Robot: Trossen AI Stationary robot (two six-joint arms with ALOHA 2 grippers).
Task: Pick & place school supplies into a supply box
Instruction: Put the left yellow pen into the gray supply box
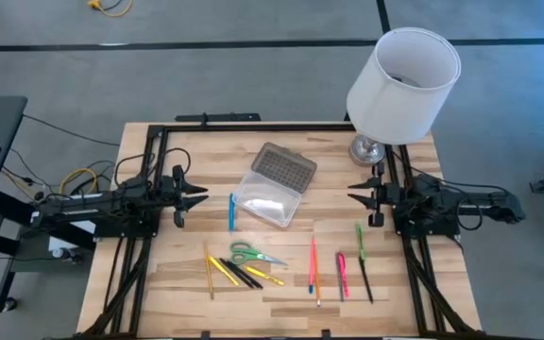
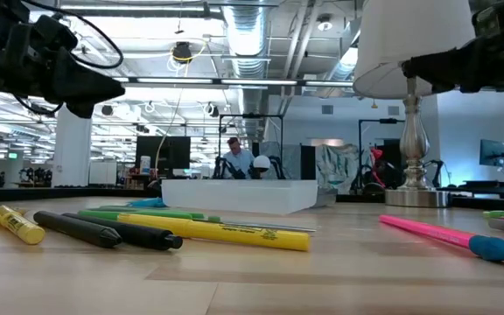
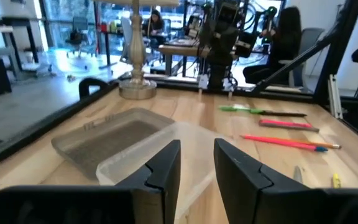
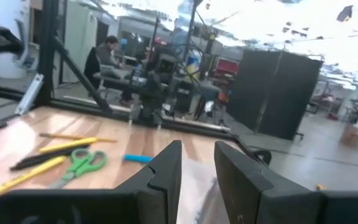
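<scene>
Bright, even overhead light; ceiling strip lights [image 2: 191,80] glare in low view. Soft shadows on table [image 1: 187,283]. Wrist views blurred; near fingers [image 3: 160,171] out of focus.

Clear supply box [image 1: 270,194] lying open mid-table, school supplies spread flat around it.
Its grey dotted lid [image 1: 285,166] is folded back. A blue pen [image 1: 231,212] lies just beside the box. Green-handled scissors [image 1: 252,254] sit among yellow and black pens [image 1: 239,272]; pink, red and green ones [image 1: 340,267] lie apart.
</scene>
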